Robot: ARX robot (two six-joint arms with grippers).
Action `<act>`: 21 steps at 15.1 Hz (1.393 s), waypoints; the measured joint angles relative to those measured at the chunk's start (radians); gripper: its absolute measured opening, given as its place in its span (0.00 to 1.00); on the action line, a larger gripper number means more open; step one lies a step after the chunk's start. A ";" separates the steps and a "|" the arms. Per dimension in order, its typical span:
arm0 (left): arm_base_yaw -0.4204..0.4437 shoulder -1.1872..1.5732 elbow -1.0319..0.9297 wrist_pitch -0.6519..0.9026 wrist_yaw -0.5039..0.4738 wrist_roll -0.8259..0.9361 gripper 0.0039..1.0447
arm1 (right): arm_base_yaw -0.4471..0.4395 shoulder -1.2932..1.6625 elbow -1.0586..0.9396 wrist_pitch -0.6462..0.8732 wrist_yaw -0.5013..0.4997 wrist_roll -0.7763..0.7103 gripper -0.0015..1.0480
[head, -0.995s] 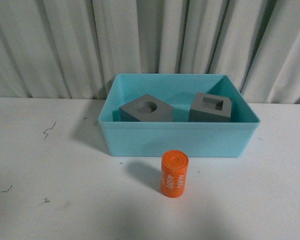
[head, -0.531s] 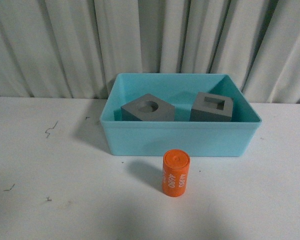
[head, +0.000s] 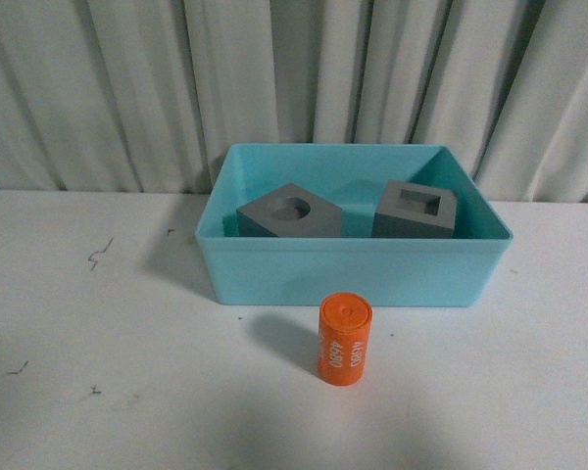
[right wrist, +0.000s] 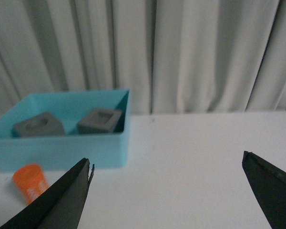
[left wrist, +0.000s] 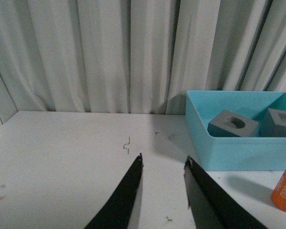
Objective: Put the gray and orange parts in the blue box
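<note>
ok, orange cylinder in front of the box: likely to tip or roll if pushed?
The orange cylinder stands on end, taller than wide, so a high sideways push would probably tip it. Once down it would likely roll on the flat table. It looks rigid and smooth-walled, so an off-centre grasp might slip.

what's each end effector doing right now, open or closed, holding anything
Left end effector: open, narrow gap, holding nothing.
Right end effector: wide open, holding nothing.
</note>
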 joint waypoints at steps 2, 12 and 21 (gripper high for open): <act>0.000 0.000 0.000 0.000 0.002 0.000 0.45 | -0.092 0.354 0.159 -0.132 -0.137 0.114 0.94; 0.000 0.000 0.000 0.000 0.000 0.001 0.94 | 0.341 1.494 0.704 0.222 -0.295 -0.206 0.94; 0.000 0.000 0.000 0.000 0.000 0.001 0.94 | 0.455 1.875 0.903 0.267 -0.152 -0.140 0.94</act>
